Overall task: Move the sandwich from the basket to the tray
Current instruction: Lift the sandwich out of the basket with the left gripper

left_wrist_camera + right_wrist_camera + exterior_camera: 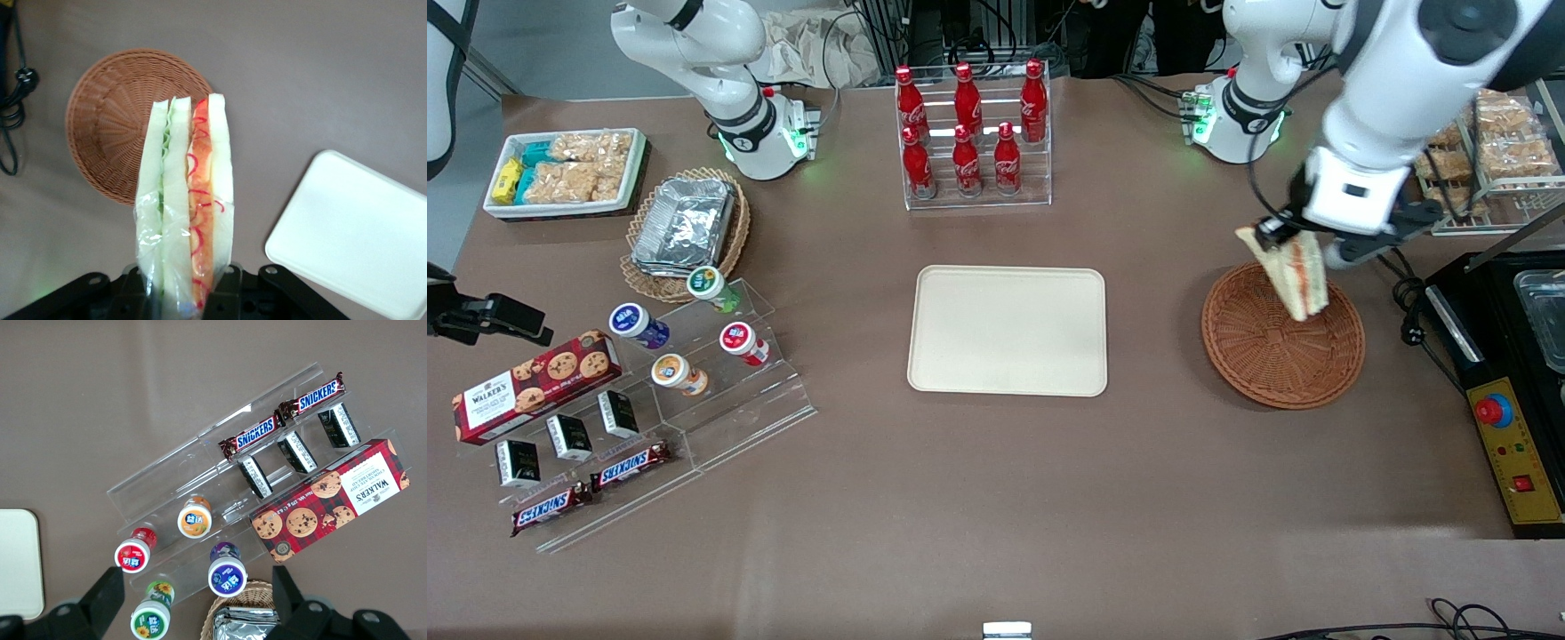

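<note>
My left gripper (1294,238) hangs above the reddish-brown wicker basket (1263,356) and is shut on the sandwich (1291,271), a plastic-wrapped white-bread wedge with orange-red filling. In the left wrist view the sandwich (187,200) stands clamped between the black fingers (230,283), lifted clear of the basket (110,127), which holds nothing. The cream tray (1008,330) lies flat on the table beside the basket, toward the parked arm's end, and its corner shows as the tray (353,233) in the left wrist view.
A rack of red cola bottles (969,133) stands farther from the front camera than the tray. A black control box (1507,444) and cables (1409,302) lie beside the basket toward the working arm's end. Snack displays (623,400) and a foil-container basket (685,227) sit toward the parked arm's end.
</note>
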